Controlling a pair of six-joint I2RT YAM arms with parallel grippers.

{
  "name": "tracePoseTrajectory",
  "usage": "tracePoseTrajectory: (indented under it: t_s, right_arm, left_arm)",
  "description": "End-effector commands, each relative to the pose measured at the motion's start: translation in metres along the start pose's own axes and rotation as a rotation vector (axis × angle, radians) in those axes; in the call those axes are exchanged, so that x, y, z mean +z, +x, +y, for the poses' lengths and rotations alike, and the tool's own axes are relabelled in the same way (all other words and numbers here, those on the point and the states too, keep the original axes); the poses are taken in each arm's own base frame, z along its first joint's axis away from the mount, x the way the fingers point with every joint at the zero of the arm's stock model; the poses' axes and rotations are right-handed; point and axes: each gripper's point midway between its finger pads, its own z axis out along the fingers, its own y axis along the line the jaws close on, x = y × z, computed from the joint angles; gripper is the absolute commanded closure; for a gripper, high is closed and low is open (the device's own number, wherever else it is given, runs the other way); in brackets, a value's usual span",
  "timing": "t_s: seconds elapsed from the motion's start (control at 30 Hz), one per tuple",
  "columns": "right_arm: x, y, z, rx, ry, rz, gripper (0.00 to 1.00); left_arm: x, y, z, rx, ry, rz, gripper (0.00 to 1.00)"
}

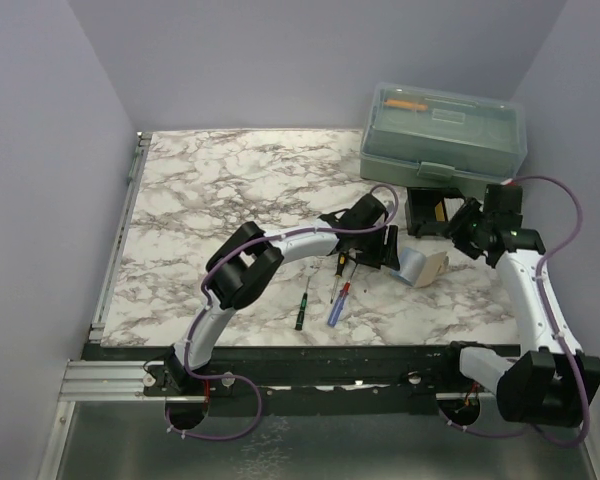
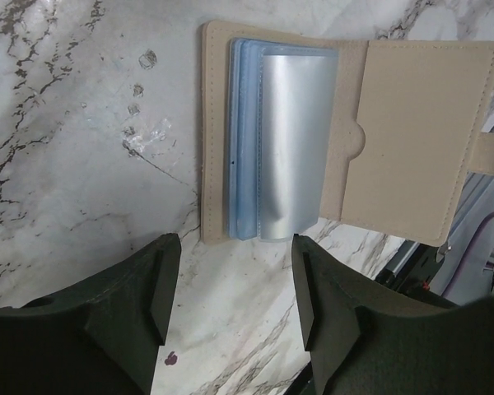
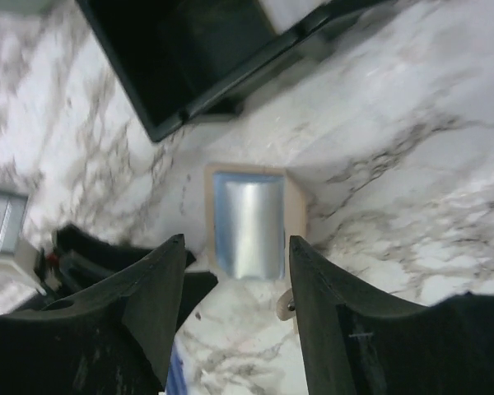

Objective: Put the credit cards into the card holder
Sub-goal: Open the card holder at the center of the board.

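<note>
The credit cards (image 2: 272, 140) are stacked on the left panel of the card holder (image 2: 412, 132), which lies half open on the marbled counter (image 2: 82, 164). The left hand (image 2: 235, 284) hovers at the holder's near edge, its jaws apart, nothing held. The right hand (image 3: 235, 271) hangs above it, likewise apart and empty. The cards are not tucked into the pocket on the right panel. The stack should probably be squared and pressed flat before the flap is folded over, so that no corner is caught.
</note>
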Motion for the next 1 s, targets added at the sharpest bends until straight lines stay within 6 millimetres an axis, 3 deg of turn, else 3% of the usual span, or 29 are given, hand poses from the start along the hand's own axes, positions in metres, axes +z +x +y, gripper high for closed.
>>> tracePoseTrajectory:
  t_s: [0.0,0.1,0.13,0.2,0.23,0.37,0.5,0.77,0.97]
  right_arm:
    - [0.010,0.047,0.031,-0.142,-0.184,0.194,0.42]
    - [0.015,0.085,0.056,-0.105,-0.367,0.392,0.46]
    - [0.019,0.097,0.056,-0.068,-0.375,0.452,0.54]
    - [0.029,0.110,0.047,0.006,-0.332,0.481,0.79]
    - [0.034,0.109,0.038,0.036,-0.270,0.451,0.82]
    - [0.054,0.098,-0.004,0.144,-0.037,0.288,0.80]
    - [0.065,0.099,-0.049,0.230,0.166,0.231,0.80]
    - [0.087,0.119,-0.077,0.273,0.222,0.260,0.83]
    - [0.095,0.135,-0.081,0.259,0.198,0.302,0.89]
  left_arm:
    - [0.004,-0.009,-0.002,0.005,0.017,-0.009,0.39]
    - [0.002,-0.012,-0.004,0.002,0.020,-0.015,0.39]
    - [0.002,-0.013,-0.004,0.000,0.023,-0.015,0.40]
    - [0.002,-0.012,-0.005,-0.006,0.031,-0.006,0.40]
    - [0.001,-0.011,-0.005,-0.012,0.033,-0.003,0.41]
    - [-0.005,-0.010,-0.002,-0.015,0.029,-0.003,0.37]
    - [-0.003,-0.009,0.000,-0.024,0.042,0.012,0.37]
    - [0.015,-0.009,0.008,-0.078,0.069,0.057,0.37]
    - [0.025,-0.002,0.007,-0.121,0.115,0.104,0.38]
